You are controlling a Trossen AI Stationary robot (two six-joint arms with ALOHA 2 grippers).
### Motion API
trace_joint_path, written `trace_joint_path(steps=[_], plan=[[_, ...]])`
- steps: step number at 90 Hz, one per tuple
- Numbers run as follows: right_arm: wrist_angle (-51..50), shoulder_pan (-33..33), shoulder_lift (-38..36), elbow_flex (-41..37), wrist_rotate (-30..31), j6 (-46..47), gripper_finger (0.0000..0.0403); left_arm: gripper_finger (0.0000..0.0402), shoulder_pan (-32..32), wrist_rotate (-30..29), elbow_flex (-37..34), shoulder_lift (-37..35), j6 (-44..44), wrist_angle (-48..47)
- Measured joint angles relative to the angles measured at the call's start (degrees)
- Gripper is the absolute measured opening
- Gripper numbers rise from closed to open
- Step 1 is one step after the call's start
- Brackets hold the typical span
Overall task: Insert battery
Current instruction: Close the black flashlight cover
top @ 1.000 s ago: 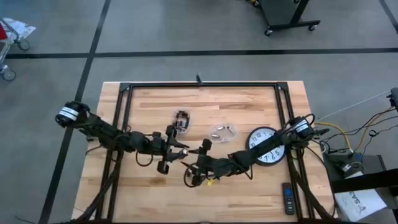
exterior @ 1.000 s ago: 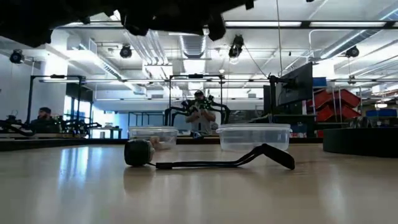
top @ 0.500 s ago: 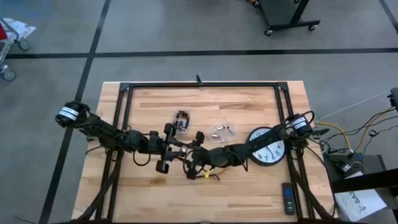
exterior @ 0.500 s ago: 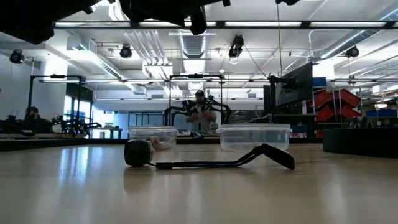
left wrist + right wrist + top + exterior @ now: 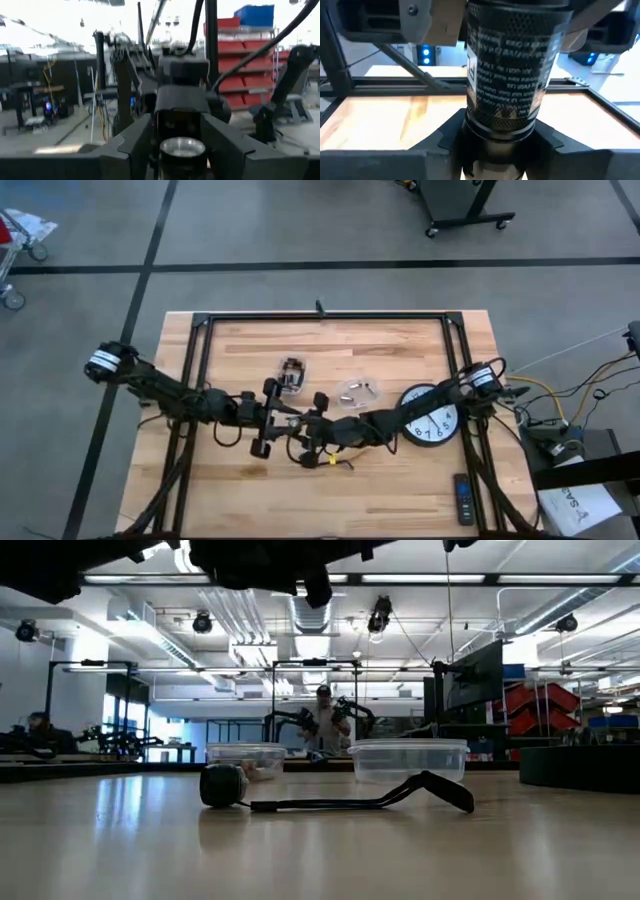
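1. Over the middle of the light wooden bench (image 5: 400,350), the left gripper (image 5: 290,420) and right gripper (image 5: 312,436) meet, both closed on a black knurled cylindrical flashlight (image 5: 507,75).
2. The right wrist view shows the flashlight's printed barrel clamped between dark fingers (image 5: 395,160); the left wrist view shows its shiny round end (image 5: 182,148).
3. Behind them sit two clear plastic tubs (image 5: 408,758), one holding small metal cells.
4. A round white wall clock (image 5: 428,416) lies under the right arm; a black remote (image 5: 464,498) is at the bench's near corner.
5. A black strap with a round end (image 5: 330,795) lies on the bench below the grippers.
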Motion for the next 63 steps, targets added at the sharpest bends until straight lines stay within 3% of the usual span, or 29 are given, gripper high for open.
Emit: trace_joint_path(steps=[14, 23, 43, 63], plan=[[-0.7, 0.6, 0.3, -1.6, 0.0, 0.4, 0.0122, 0.0177, 0.0, 0.1, 0.0, -4.5, -5.1, -14.4], [-0.2, 0.6, 0.5, -2.9, 0.0, 1.0, 0.0122, 0.0188, 0.0, 0.2, 0.0, -4.4, -8.7, -18.6], [1.8, 0.0, 3.9, -3.5, 0.0, 2.1, 0.0122, 0.019, 0.0, -1.4, -0.1, 3.8, -9.2, -10.6], [2.0, 0.1, 4.6, -3.6, 0.8, 4.7, 0.0122, 0.0128, 0.0, -1.8, -0.1, 9.4, -8.3, -6.1]])
